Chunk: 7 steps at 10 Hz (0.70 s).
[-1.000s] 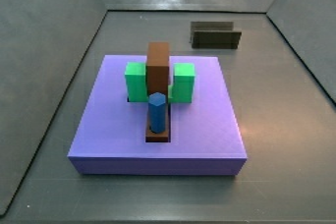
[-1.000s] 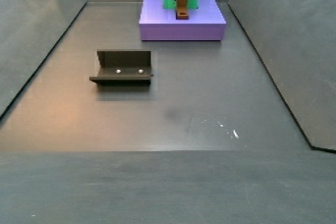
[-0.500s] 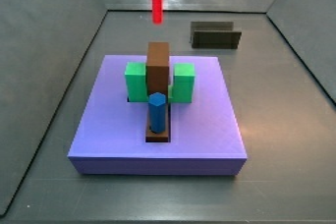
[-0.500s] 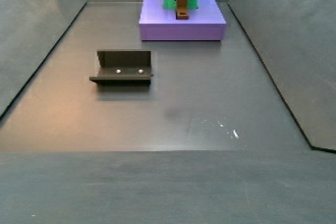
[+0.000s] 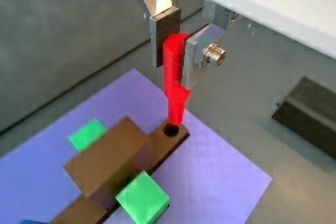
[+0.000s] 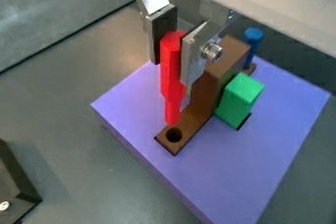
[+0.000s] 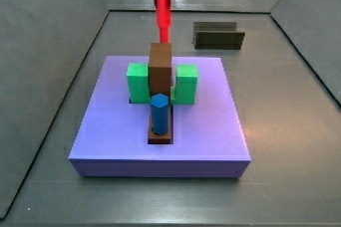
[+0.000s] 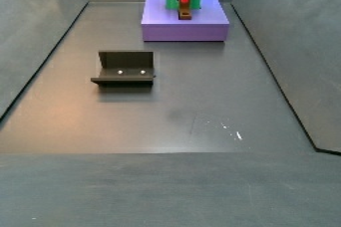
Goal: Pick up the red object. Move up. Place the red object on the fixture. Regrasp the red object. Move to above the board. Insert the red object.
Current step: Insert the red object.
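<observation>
Gripper (image 5: 175, 33) is over the far end of the board (image 5: 223, 164), its silver fingers (image 6: 155, 10) closed on the upper part of the red object (image 5: 172, 76), which I see hanging upright between the pads. In both wrist views the peg's lower tip hangs just above the round hole (image 6: 172, 136) in the dark slot strip; it has not entered yet. Brown block (image 6: 223, 76) stands just beside the peg, with green blocks (image 6: 242, 100) on its sides and the blue peg (image 7: 159, 113) upright at the strip's opposite end. In a side view the red object (image 7: 163, 10) shows above the brown block. Fixture (image 8: 126, 68) sits on the floor, well apart from the board (image 8: 184, 27)
</observation>
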### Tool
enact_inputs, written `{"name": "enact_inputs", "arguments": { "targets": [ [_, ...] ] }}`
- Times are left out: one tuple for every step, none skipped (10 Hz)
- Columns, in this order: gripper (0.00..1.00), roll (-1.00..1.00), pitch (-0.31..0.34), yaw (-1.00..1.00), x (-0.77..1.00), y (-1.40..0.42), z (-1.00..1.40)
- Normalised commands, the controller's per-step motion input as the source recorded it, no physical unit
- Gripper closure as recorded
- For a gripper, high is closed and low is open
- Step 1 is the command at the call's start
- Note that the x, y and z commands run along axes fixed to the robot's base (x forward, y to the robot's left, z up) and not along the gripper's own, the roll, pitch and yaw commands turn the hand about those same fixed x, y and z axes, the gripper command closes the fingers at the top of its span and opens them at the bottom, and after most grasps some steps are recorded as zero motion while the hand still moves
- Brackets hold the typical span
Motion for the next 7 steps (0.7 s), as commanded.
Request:
{"name": "enact_inputs", "arguments": {
  "targets": [
    [1.00,0.15,0.000,0.00,0.15,0.00,-0.42],
    [1.00,0.11,0.000,0.00,0.17,0.00,-0.33],
    [1.00,0.11,0.000,0.00,0.15,0.00,-0.27],
    [1.00,0.08,0.000,0.00,0.00,0.02,-0.21],
    [1.00,0.04,0.000,-0.03,0.00,0.01,-0.21],
    [1.00,0.00,0.000,-0.04,-0.15,0.01,-0.06],
    [1.00,0.00,0.000,-0.01,-0.15,0.00,0.00]
  ]
}}
